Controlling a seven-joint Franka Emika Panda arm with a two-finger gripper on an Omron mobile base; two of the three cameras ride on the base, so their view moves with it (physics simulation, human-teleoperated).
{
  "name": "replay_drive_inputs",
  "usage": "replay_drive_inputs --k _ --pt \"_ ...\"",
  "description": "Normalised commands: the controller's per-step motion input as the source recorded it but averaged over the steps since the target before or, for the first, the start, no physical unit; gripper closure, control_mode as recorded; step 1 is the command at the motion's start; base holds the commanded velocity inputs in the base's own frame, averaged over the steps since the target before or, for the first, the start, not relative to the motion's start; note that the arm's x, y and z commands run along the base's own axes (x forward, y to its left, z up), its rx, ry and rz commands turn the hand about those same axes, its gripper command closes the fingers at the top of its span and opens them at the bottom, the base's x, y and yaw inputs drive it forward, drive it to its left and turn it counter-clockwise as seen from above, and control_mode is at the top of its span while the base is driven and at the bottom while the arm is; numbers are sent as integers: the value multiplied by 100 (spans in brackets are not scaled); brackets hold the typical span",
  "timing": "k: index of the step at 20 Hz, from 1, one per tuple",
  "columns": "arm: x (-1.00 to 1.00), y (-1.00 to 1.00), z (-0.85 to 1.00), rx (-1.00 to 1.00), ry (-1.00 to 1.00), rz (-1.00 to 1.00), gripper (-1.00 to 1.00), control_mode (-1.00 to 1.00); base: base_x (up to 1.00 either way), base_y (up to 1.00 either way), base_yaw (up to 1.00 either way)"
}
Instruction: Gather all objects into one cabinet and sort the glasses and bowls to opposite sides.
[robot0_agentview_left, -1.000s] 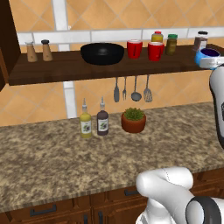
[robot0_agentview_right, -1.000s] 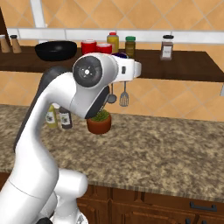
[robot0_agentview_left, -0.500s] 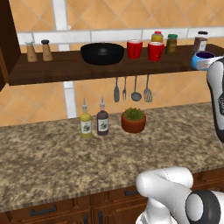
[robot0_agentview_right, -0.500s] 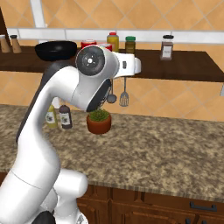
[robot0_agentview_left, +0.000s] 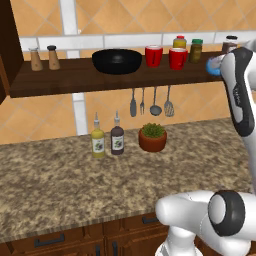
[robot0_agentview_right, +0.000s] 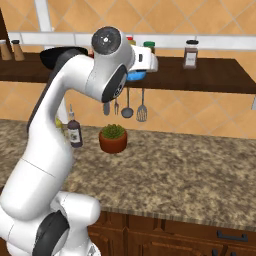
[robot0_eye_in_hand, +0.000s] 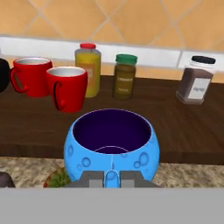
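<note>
A: Where are we holding the blue bowl (robot0_eye_in_hand: 112, 146)?

B: We are carrying it in the gripper (robot0_eye_in_hand: 112, 178), whose fingers are clamping on the handle on its near side. In the hand view the bowl is hanging upright at the near edge of the shelf (robot0_eye_in_hand: 183, 131), in front of the yellow jar (robot0_eye_in_hand: 87, 68) and the green-lidded jar (robot0_eye_in_hand: 125, 75).

A: And the rest of the things?

B: The two red cups (robot0_agentview_left: 154, 55) are standing on the shelf (robot0_agentview_left: 75, 75) just beside each other, the second cup (robot0_agentview_left: 178, 58) a little nearer and to the right. The black bowl (robot0_agentview_left: 117, 61) is sitting to their left, near but apart. In the left base view the blue bowl (robot0_agentview_left: 214, 65) is peeking out beside our arm, right of the jars.

A: Anything further right?

B: A dark spice jar (robot0_eye_in_hand: 195, 85) is standing on the shelf, well apart from the cups.

A: And below?

B: A plant pot (robot0_agentview_left: 152, 137) and two bottles (robot0_agentview_left: 98, 140) are standing on the counter (robot0_agentview_left: 60, 175).
</note>
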Motion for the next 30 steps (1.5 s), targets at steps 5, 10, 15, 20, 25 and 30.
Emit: replay_drive_inputs --k 5,10,15,20,25,30 --pt "39 0 -26 0 -6 0 100 -100 0 0 0" --pt "15 0 -27 0 -13 0 100 -100 0 0 0" --pt "21 5 -4 0 -3 0 100 -100 0 0 0" --pt "27 24 16 0 6 0 100 -100 0 0 0" --pt "42 3 19 0 4 0 100 -100 0 0 0" --pt "35 -7 0 0 -3 0 100 -100 0 0 0"
